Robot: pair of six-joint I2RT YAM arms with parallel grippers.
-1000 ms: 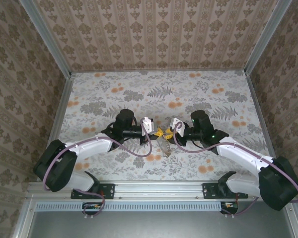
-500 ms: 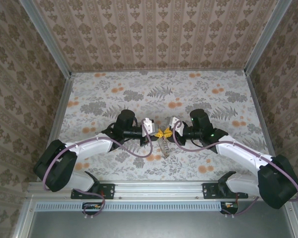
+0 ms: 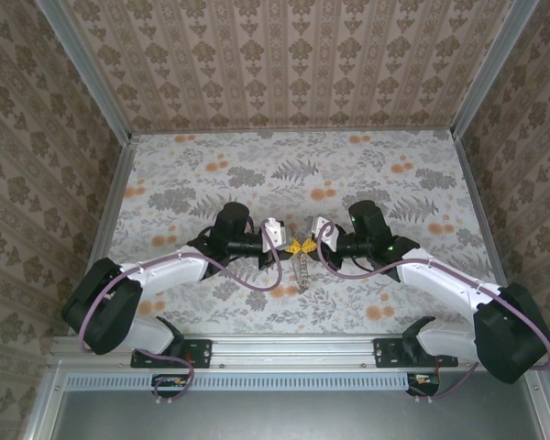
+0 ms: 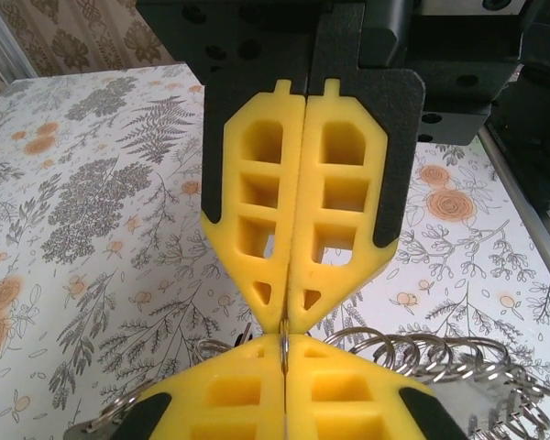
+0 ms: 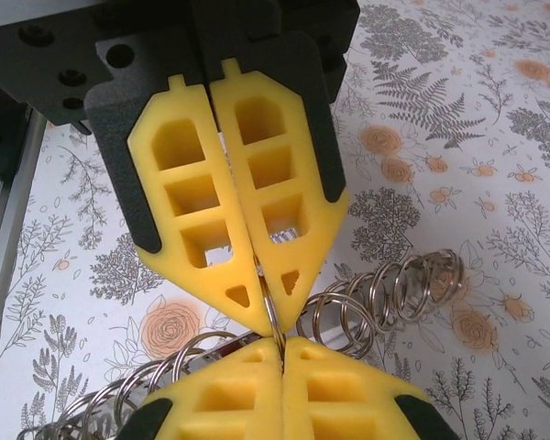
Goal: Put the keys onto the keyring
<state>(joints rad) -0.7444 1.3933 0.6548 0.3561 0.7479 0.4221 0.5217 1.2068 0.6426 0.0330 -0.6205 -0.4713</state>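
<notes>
Where the arms meet over the floral surface [image 3: 348, 165], at the centre of the overhead frame, I have the left end effector [image 4: 284, 316] and right end effector [image 5: 268, 316] tip to tip. Both are pinched shut on the coiled wire keyring [image 5: 412, 280]. The keys are too small to tell if they're threaded, so I judge the task unfinished.

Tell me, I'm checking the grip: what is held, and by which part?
The keyring: the left gripper and the right gripper, jaws shut tip to tip, both pinch one thin wire loop of its coil.
</notes>
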